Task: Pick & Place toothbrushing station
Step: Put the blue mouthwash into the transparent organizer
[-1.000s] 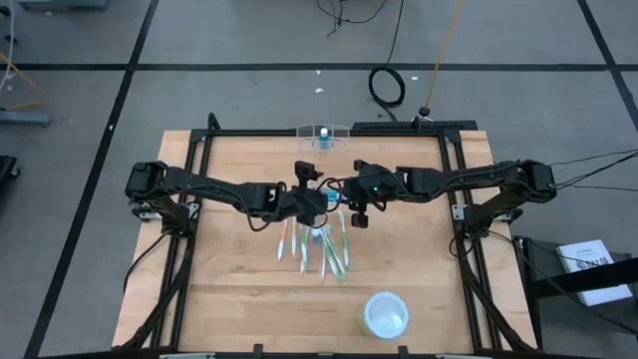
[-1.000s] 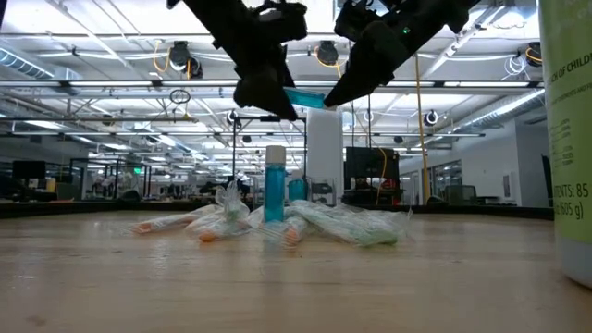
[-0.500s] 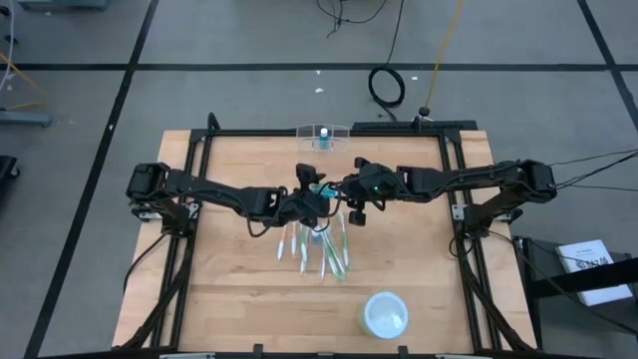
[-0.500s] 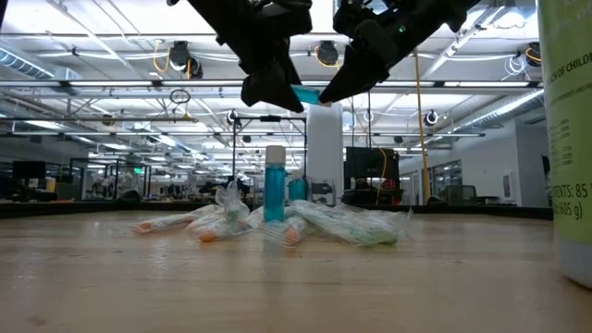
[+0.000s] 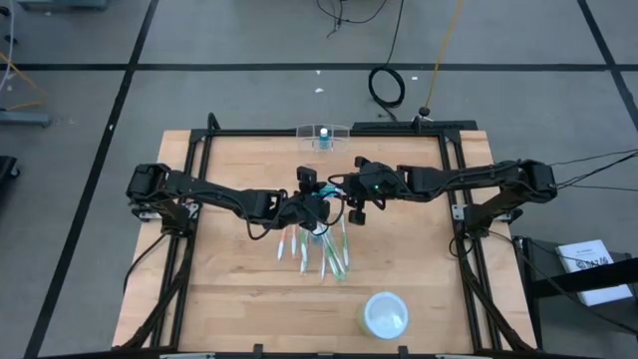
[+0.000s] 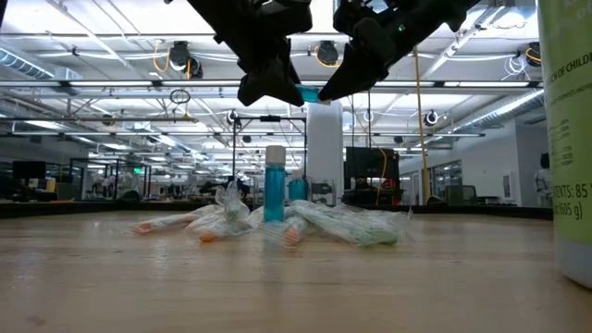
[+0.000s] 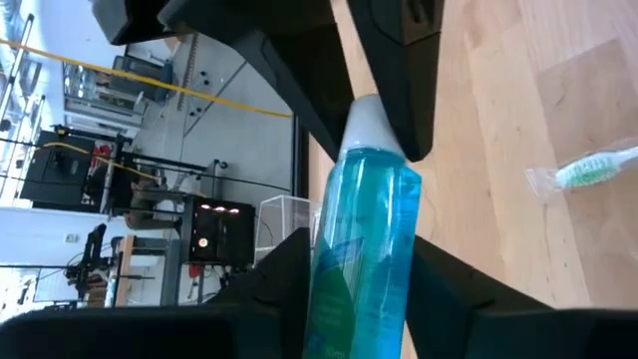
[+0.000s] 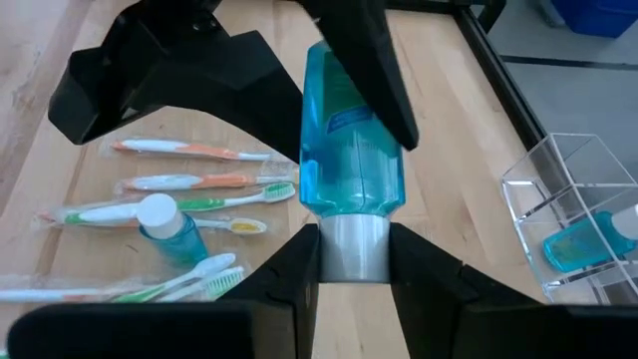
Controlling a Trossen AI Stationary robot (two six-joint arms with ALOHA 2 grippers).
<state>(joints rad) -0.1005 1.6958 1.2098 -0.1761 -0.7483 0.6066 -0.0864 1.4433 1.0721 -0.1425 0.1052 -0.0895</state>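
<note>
Toothbrushing station (image 5: pixel 324 133) sits at the far edge of the table (image 5: pixel 239 299) in the high view, a clear plastic holder with a small blue bottle in it, well apart from both arms. Near the middle we see the left gripper (image 5: pixel 317 202) and the right gripper (image 5: pixel 344 196) meeting above a cluster of wrapped toothbrushes (image 5: pixel 324 249); a white-lidded tub (image 5: pixel 385 314) stands near the front edge.

From the low view we see both grippers raised above the table with a blue mouthwash bottle (image 6: pixel 306 92) between them, and a second blue bottle (image 6: pixel 275 183) standing upright among the toothbrushes.

Through the left wrist view we find the left arm's fingers (image 7: pixel 284 269) clamped on the blue body of the held bottle, while the other arm's fingers grip its white cap (image 7: pixel 364 122).

By the right wrist view we see the right arm's fingers (image 8: pixel 299 261) closed on the white cap, the toothbrushes lying on the table beneath, and the clear holder off to one side.
</note>
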